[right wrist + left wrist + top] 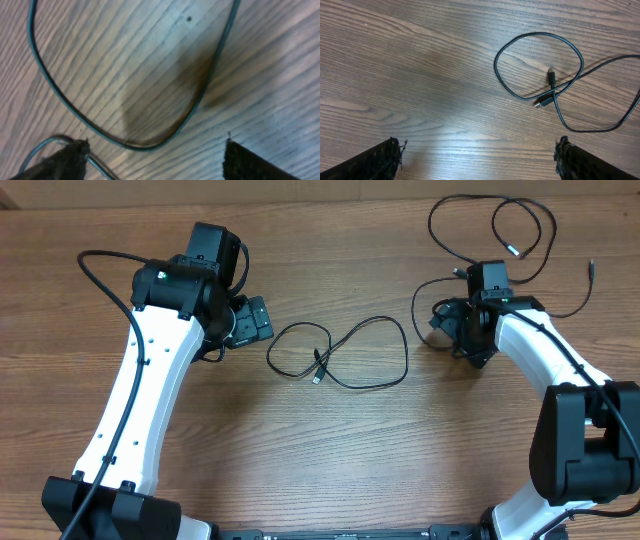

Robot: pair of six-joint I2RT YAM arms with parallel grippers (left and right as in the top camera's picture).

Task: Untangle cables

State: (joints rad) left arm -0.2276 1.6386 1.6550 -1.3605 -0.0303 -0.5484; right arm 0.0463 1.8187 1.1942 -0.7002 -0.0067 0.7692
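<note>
sprawling across open table (330,460), a looped cable (318,368) lies apart from more cables (515,250) crowding the far edge, while left gripper (480,160) and right gripper (155,155) both gape wide.

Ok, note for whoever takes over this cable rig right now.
Left gripper open, empty, hovering beside the middle cable.
Right gripper open, low over a loop of the right-side cables.
Done: middle cable lies apart from the rest, though it crosses itself.
To do: right-side cables overlap; pull them apart.
</note>
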